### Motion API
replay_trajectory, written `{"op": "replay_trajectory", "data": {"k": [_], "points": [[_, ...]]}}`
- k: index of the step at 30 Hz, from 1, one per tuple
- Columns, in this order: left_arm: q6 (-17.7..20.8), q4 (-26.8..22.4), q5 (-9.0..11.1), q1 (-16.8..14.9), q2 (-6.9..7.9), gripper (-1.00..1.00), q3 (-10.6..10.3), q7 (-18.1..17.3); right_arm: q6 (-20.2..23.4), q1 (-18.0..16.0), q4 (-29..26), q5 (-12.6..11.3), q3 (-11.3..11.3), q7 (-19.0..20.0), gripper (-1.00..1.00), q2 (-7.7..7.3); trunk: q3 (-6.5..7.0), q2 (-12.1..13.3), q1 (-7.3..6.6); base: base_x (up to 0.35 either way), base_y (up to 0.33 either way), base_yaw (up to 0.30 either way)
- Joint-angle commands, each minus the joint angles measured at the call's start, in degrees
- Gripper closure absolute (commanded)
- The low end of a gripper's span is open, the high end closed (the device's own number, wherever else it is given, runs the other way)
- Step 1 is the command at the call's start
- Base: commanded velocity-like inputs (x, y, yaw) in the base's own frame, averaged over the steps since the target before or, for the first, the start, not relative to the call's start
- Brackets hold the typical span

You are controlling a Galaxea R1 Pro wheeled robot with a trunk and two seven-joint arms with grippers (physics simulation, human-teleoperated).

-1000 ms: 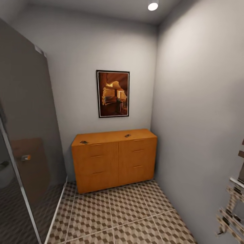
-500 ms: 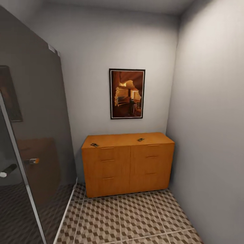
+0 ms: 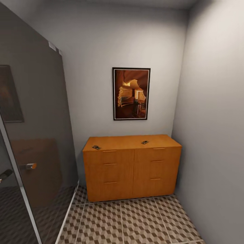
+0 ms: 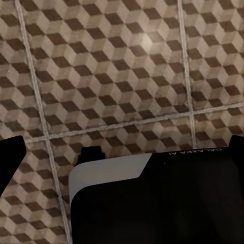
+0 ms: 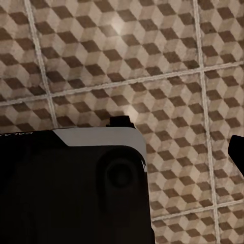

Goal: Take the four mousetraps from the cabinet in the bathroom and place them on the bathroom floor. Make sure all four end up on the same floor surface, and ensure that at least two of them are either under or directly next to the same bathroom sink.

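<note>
grey walls close a narrow corner of the bathroom in the head view, with the cabinet [image 3: 132, 167] standing against the far wall beneath a framed picture [image 3: 131, 93]. two mousetraps lie on its flat top near the front edge, well apart: one [image 3: 96, 147] toward the left end, one [image 3: 145, 142] right of the middle; its drawers are shut. a dark glass panel [image 3: 32, 135] with a small metal handle [image 3: 28, 166] runs along the left side and the right wall comes close to the cabinet's right end, so the open way to it is the strip of bathroom floor [image 3: 135, 220] between the two. from the left wrist view the cube-patterned tiles [image 4: 112, 76] lie beyond the gripper with pale grout lines crossing them; a black and white part of the robot [image 4: 157, 198] covers much of what is nearest the camera, dark finger edges show at both sides of the picture, and i cannot tell whether the fingers are spread or pressed together. from the right wrist view the same tiles [image 5: 127, 56] stretch beyond the gripper, a black and white robot part [image 5: 71, 188] blocks the near side, one dark finger edge [image 5: 238, 152] peeks in at the side, and the fingers' state cannot be told.
</note>
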Motion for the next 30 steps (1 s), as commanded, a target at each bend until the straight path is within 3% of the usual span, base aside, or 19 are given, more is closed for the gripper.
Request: {"op": "replay_trajectory", "data": {"k": [1, 6, 20, 30], "points": [[0.29, -0.08, 0.53, -0.03, 0.01, -1.0, -0.46, -0.13, -0.4, -0.09, 0.19, 0.05, -0.31, -0.14, -1.0, 0.01, -0.08, -0.06, 0.01, 0.029, 0.0, 0.002], [0.28, -0.08, 0.35, -0.03, 0.01, -1.0, -0.51, -0.19, -0.37, -0.09, 0.19, 0.06, -0.31, -0.14, -1.0, 0.01, -0.08, -0.06, 0.01, 0.056, 0.0, 0.001], [0.28, -0.08, 0.24, -0.03, -0.06, -1.0, -0.54, -0.21, -0.32, -0.09, 0.19, 0.08, -0.31, -0.14, -1.0, 0.01, -0.08, -0.06, 0.01, 0.258, 0.0, 0.0], [0.28, -0.08, 0.35, -0.03, -0.04, -1.0, -0.51, -0.22, -0.31, -0.09, 0.19, 0.06, -0.31, -0.14, -1.0, 0.01, -0.08, -0.06, 0.01, 0.057, 0.0, 0.0]]}}
